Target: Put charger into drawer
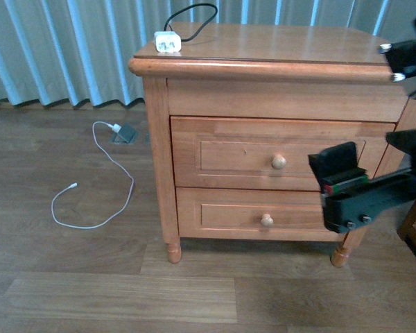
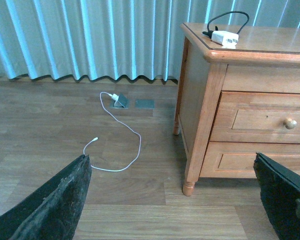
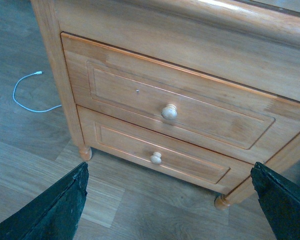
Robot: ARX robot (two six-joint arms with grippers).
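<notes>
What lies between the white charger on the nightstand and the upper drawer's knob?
Only wood: the nightstand's rounded top edge, a plain panel, then the closed drawer's front. The front view shows nothing else between charger and knob.

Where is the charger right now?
In the front view, the charger sits on top of the nightstand at its front left corner, above and to the left of the shut drawer.
</notes>
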